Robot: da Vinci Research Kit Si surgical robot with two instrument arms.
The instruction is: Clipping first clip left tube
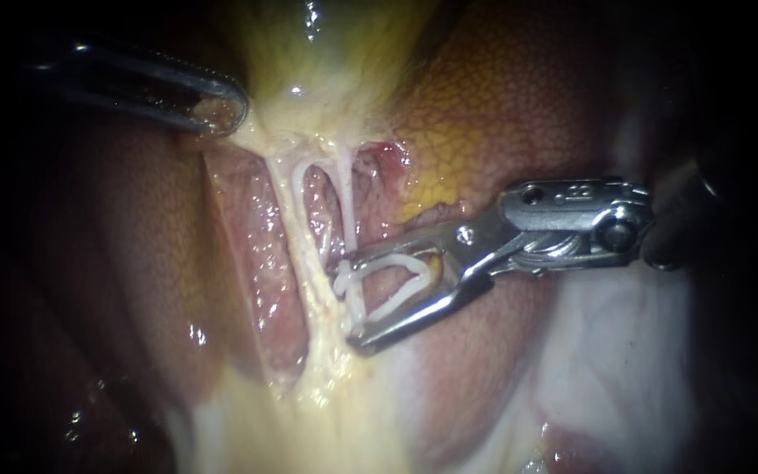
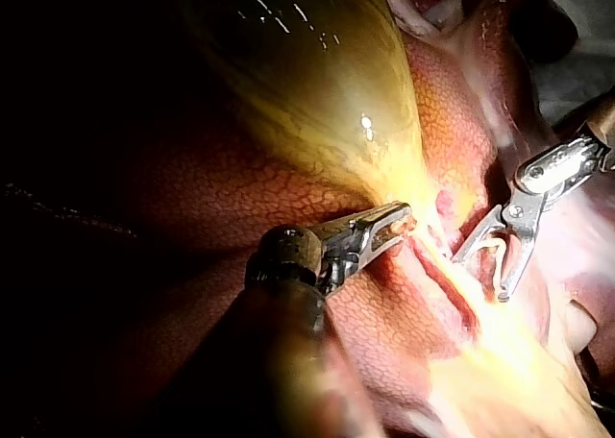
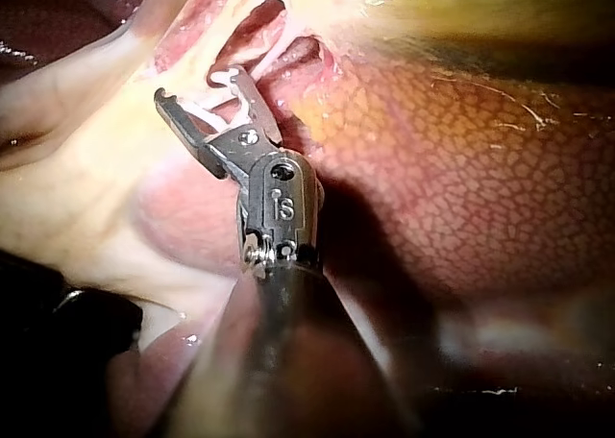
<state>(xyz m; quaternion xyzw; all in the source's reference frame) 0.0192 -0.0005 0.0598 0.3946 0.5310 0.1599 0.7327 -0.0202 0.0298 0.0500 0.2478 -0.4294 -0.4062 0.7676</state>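
My left instrument (image 1: 221,110), a dark slender shaft ending in a looped, windowed metal tip, has its jaws pressed together on the pale, wet, yellowish tissue at the narrow end of the gallbladder (image 1: 335,53). That tissue is stretched into a taut sheet. The gallbladder itself is smooth, glossy and yellow-green. The liver (image 1: 519,114) around it is orange-brown to pink, with a fine net-like mottling.

Below the pinch, two thin whitish tubes hang like an arch. The left tube (image 1: 296,206) is the longer and slants downward. The right tube (image 1: 346,206) is shorter and straighter, and pink tissue shows in the window between them.

My right instrument (image 1: 353,303) is bright steel with a pinned hinge. Its jaws stand wide apart in a V and hold a white clip (image 1: 392,305), one leg of which lies along each jaw. The clip's open mouth sits where the two tubes draw together, against the lower stretch of the left tube. Whether it encloses that tube alone cannot be told.
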